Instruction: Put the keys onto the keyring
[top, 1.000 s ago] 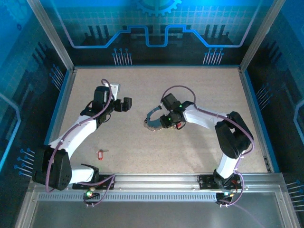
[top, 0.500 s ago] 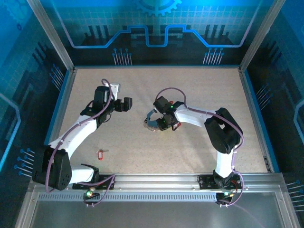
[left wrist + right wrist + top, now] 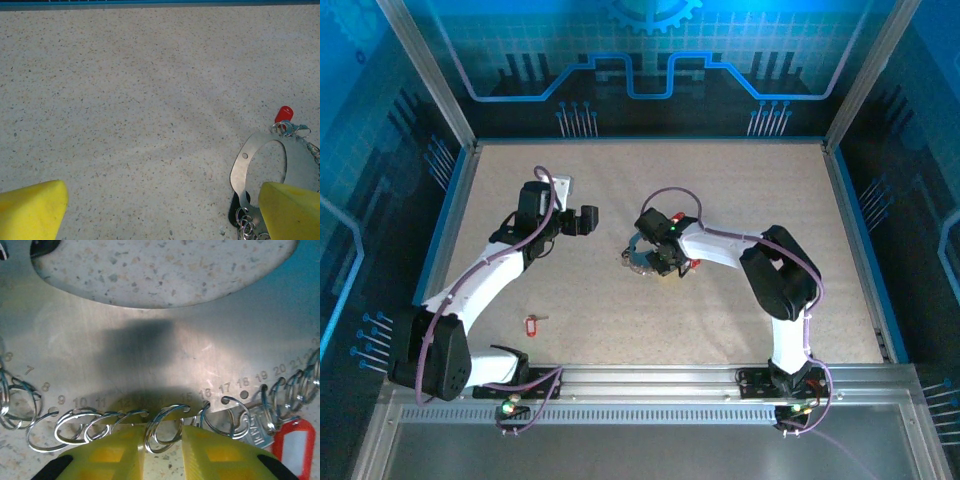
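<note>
The keyring (image 3: 636,254) is a flat silver crescent plate (image 3: 150,330) with numbered holes, and a row of small split rings hangs along its edge. It lies at the table's middle. My right gripper (image 3: 656,263) is over its near edge, and the yellow fingers (image 3: 162,442) are part open around one split ring (image 3: 163,432) near hole 14. A silver key with a red tag (image 3: 295,440) hangs near hole 18. Another red-tagged key (image 3: 530,325) lies loose at the front left. My left gripper (image 3: 588,220) stands open and empty left of the keyring (image 3: 300,165), beside which a red tag (image 3: 284,114) shows.
A blue-edged wall (image 3: 645,140) bounds the speckled table at the back, with metal posts at the corners. The right arm's elbow (image 3: 780,280) sits right of the keyring. A dark tag (image 3: 235,210) lies under the plate's near end.
The right arm has swung left, carrying its gripper leftward along the keyring's edge. The left arm and the loose red-tagged key have not moved.
</note>
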You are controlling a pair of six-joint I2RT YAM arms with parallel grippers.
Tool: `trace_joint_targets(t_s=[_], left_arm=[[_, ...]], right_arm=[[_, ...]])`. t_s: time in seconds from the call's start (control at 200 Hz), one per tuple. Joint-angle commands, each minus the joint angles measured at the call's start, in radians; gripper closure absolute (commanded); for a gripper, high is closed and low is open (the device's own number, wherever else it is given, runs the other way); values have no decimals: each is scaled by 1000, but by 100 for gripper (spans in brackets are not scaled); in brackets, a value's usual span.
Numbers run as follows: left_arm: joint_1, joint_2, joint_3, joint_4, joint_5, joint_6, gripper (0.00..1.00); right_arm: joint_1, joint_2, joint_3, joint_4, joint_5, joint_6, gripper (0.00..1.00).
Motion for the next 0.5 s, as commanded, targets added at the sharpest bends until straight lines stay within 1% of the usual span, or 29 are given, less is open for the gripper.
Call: trace_joint_targets(t_s=[0.0,0.2,0.36,0.495], left_arm=[[-7,-12,34,-13,-1,6,1],[-7,-12,34,-13,0,4,1],[-7,-9,33,-13,-3,5,1],[-7,-8,33,-12,-4,5,1]], right_arm=[[26,21,35,-31,95,-11,72],[55,53,84,-66,178,-25,71],[59,67,94,-77,210,-28,72],[62,69,88,-83,213,-26,72]])
